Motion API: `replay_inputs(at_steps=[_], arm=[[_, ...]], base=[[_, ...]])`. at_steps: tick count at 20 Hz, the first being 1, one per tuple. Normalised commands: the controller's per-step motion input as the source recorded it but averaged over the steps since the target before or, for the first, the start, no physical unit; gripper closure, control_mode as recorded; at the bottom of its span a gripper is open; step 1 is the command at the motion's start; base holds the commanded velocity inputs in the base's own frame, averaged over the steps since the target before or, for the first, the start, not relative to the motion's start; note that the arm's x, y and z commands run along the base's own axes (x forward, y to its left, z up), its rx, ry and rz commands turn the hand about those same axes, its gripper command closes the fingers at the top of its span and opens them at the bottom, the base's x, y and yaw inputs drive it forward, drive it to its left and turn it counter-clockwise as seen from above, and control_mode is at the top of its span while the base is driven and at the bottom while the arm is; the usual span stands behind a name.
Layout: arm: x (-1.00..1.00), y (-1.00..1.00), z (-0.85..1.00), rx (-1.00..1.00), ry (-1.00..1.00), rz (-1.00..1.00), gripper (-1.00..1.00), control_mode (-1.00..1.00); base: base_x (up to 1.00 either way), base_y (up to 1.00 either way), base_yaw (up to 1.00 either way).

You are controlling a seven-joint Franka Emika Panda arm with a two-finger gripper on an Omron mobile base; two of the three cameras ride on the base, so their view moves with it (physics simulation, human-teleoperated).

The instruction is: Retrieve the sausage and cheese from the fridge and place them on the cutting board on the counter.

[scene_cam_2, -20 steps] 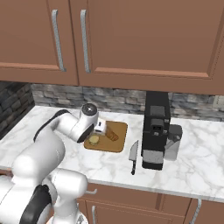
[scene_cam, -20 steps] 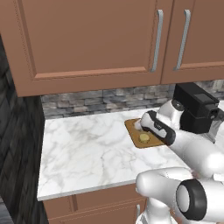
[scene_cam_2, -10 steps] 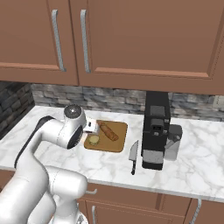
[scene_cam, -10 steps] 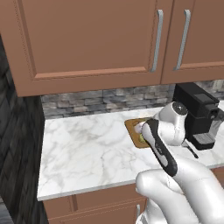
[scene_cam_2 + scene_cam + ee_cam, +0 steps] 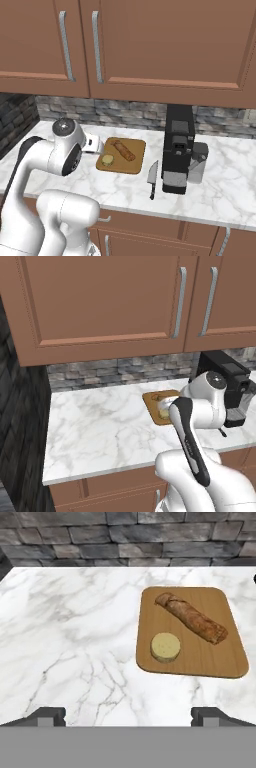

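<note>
Sausage (image 5: 192, 619) and cheese (image 5: 165, 647) lie apart on the cutting board (image 5: 200, 657), ahead and right of the wide-spread, empty jaws. Veined marble tabletop (image 5: 75, 637) meets a stone backsplash (image 5: 125, 537); the arm hides half the board from the left.

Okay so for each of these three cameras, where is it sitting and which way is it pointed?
Left base view: behind the arm's left, facing the counter; the white arm crosses the cutting board.
Right base view: behind the arm's right, facing the board, sausage, cheese, knife and coffee machine; arm at left.
Hand view: looks down on the board; open gripper tips at the bottom.
All three share the board.
</note>
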Motion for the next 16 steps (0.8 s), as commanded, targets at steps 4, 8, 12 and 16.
replay_inputs(at_steps=[4, 8, 12, 16], arm=[[-0.71, 0.00, 0.18, 0.00, -0.19, -0.09, -1.00, -1.00], [-0.60, 0.00, 0.20, 0.00, -0.02, -0.19, -1.00, -1.00], [-0.55, 0.05, 0.07, -0.02, 0.00, -0.11, -1.00, -1.00], [0.00, 0.00, 0.00, 0.00, 0.00, 0.00, -1.00, -1.00]], base=[[0.00, 0.00, 0.00], [0.00, 0.00, 0.00], [0.00, 0.00, 0.00], [0.00, 0.00, 0.00]])
